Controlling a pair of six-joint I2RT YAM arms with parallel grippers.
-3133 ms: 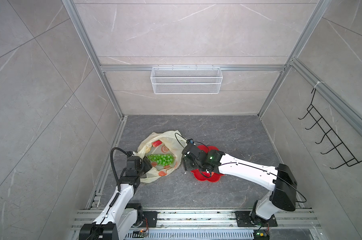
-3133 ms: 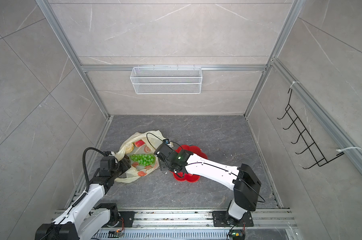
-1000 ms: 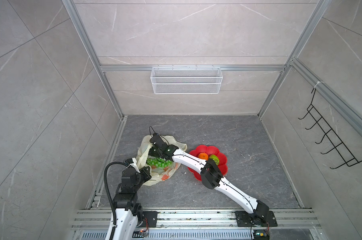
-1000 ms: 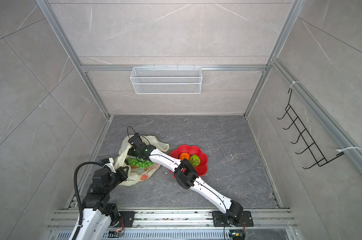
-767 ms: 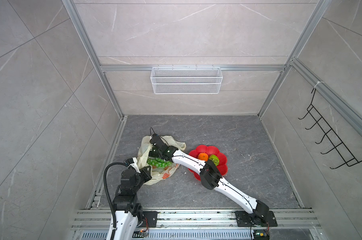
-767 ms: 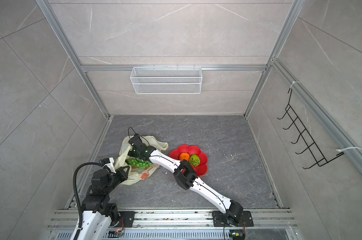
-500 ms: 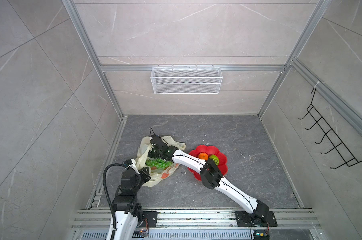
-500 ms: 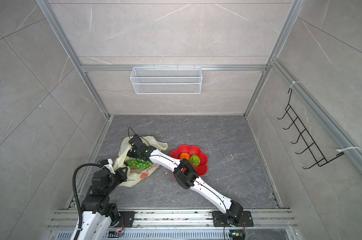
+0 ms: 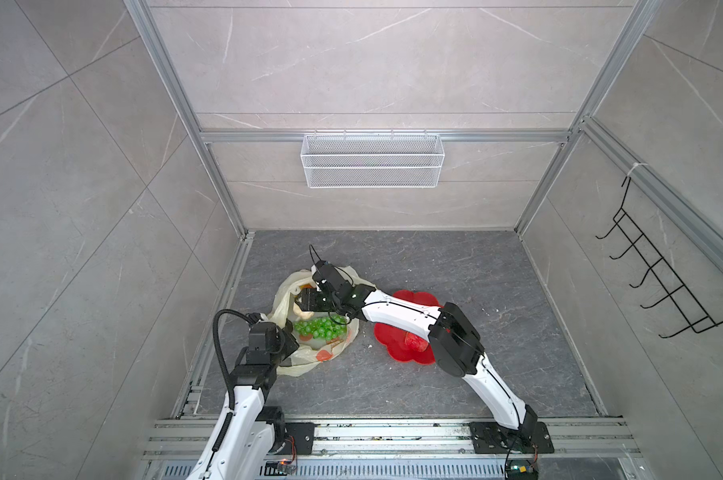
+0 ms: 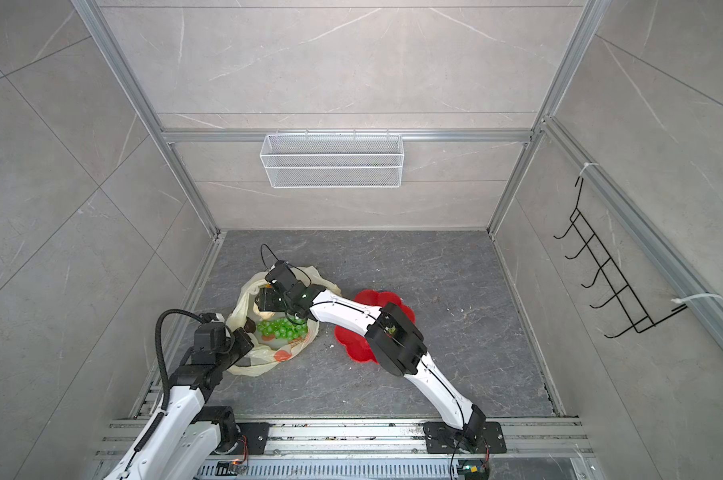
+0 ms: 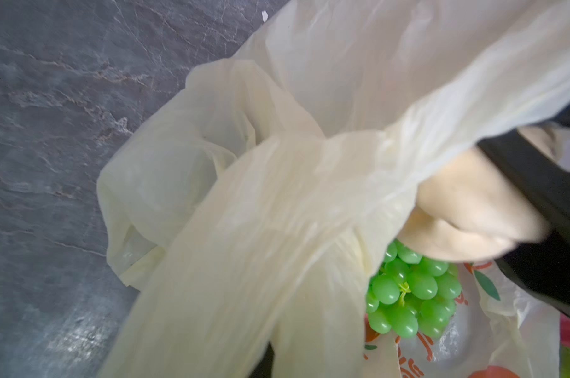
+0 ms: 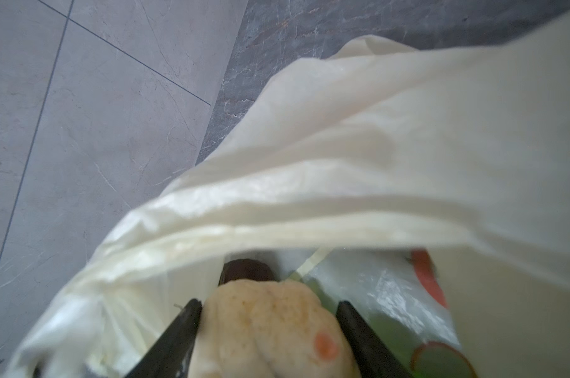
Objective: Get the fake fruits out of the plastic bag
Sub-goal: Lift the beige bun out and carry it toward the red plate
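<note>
Top views: my right jaws are down in the mouth of the plastic bag (image 9: 287, 297), which sits on the left of the counter (image 9: 434, 257). The grape bunch (image 9: 320, 328) is inside it, and the red plate (image 9: 393, 347) is just beside.

Left wrist: my left jaws are pressed together on the bag's rim, with the film stretched over the grapes.

Right wrist: those jaws are pinching the beige walnut-like ball (image 12: 270, 327). My worry is that it's round and could squirt out. Also a flap of film hangs right overhead, so lifting might snag it and drag the bag along.
</note>
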